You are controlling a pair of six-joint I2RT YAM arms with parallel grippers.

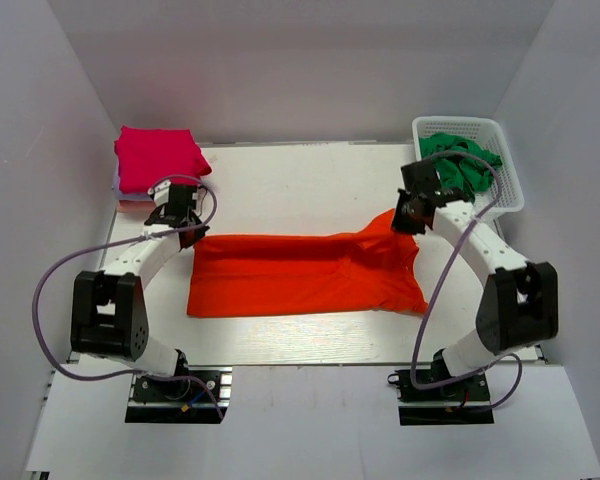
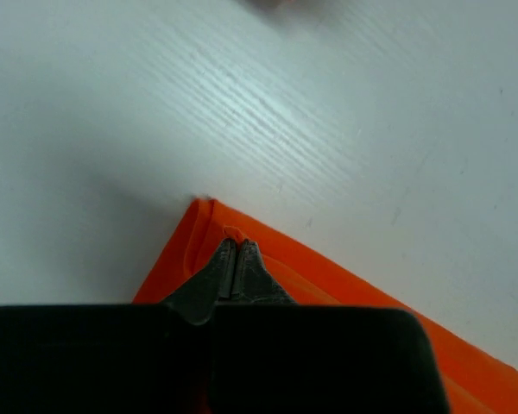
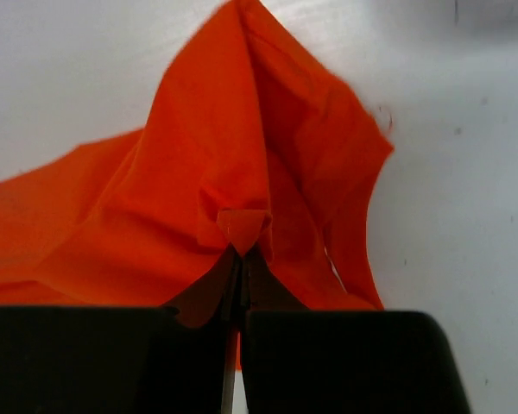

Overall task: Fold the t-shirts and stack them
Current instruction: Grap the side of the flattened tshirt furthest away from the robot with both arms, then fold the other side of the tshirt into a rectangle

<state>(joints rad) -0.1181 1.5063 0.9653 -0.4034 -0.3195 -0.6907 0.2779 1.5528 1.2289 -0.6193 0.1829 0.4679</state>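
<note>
The left fingers [image 2: 226, 267] and right fingers [image 3: 259, 289] clamped the orange shirt [image 1: 300, 275] by its far corners, both lifted, apparently to fold it.

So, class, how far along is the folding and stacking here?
Done: a folded magenta t-shirt sits stacked at the far-left corner. In hand: the orange-red t-shirt has only its near part on the table, the left fingers pinching its far-left corner, the right fingers holding its far-right corner raised. Left: a crumpled green t-shirt in the white basket.
</note>
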